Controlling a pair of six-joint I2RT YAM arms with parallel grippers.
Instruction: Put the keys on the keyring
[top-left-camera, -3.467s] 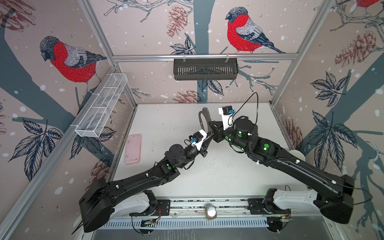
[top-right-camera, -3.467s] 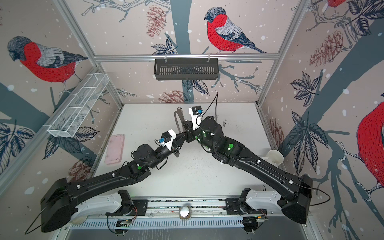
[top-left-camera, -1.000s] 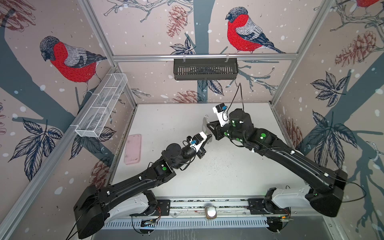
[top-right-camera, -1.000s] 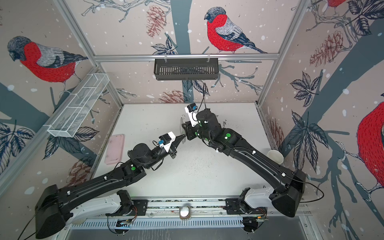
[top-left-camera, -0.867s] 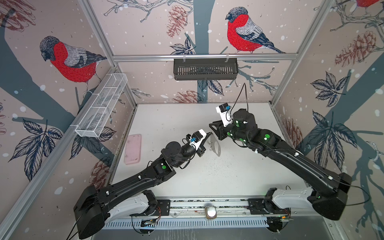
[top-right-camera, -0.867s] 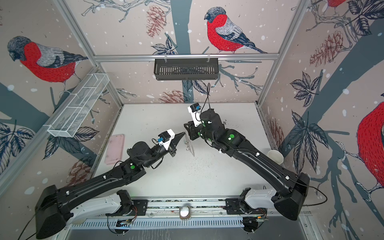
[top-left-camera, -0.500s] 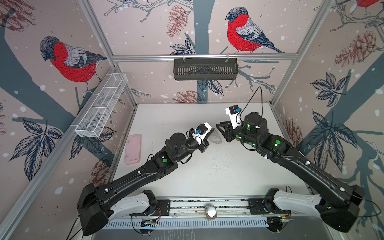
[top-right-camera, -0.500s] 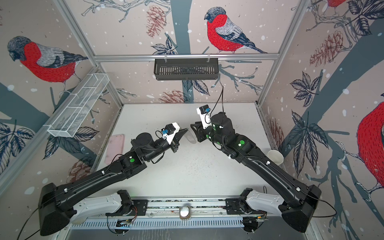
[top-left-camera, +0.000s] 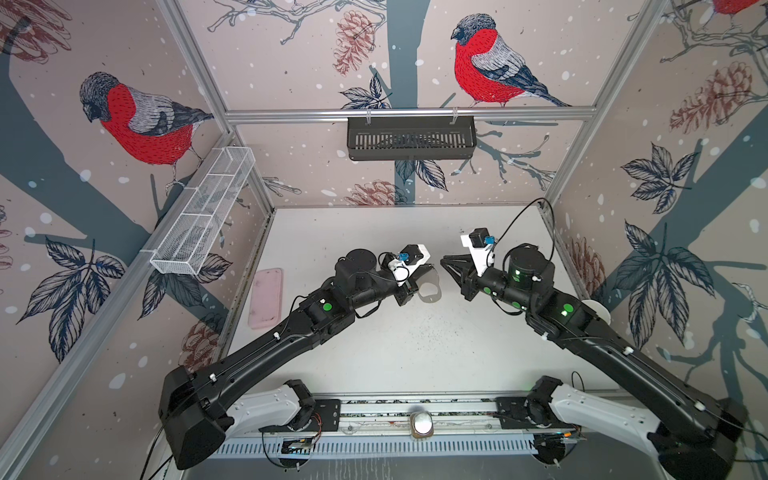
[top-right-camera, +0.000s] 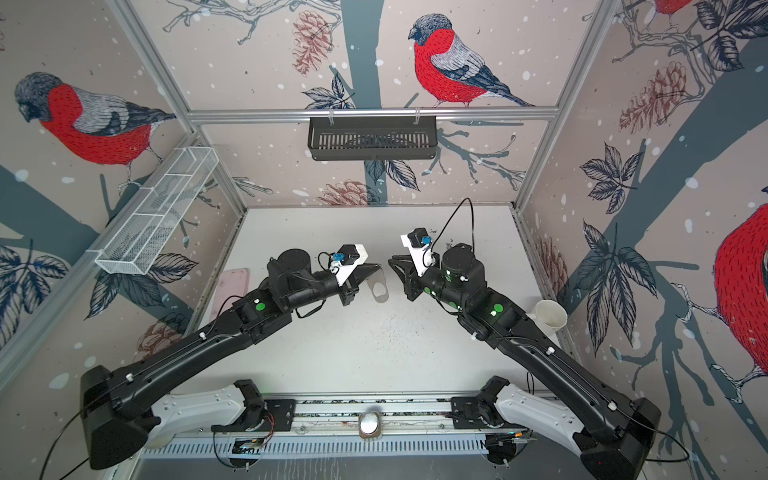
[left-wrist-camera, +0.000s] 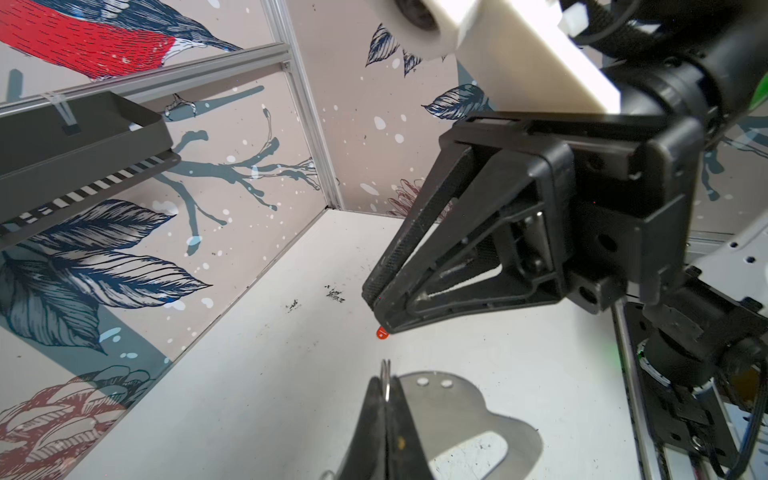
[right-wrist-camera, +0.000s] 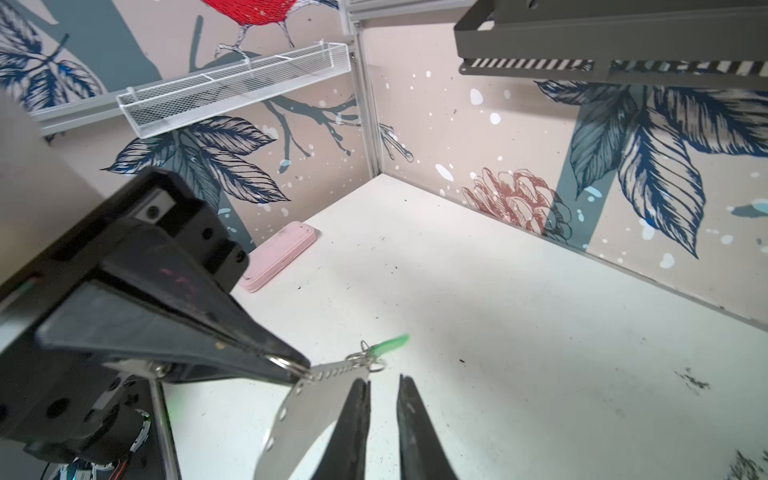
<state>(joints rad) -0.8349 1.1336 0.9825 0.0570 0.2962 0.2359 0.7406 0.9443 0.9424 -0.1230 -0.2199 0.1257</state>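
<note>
Only the right wrist view shows the green tag (right-wrist-camera: 390, 343), at the rings on the keyring (right-wrist-camera: 316, 399) end near the left fingers (right-wrist-camera: 249, 345). Only the left wrist view shows a red-orange speck (left-wrist-camera: 381, 333) just past the right fingers (left-wrist-camera: 395, 257); whether it touches them, I cannot tell. The left fingers are clenched on a ring at the keyring's edge, and its holed edge runs straight away from their tips. The right fingers stand slightly parted beside the keyring, with bare worktop (right-wrist-camera: 498, 332) showing between them. There is one keyring, one green tag and one speck.
</note>
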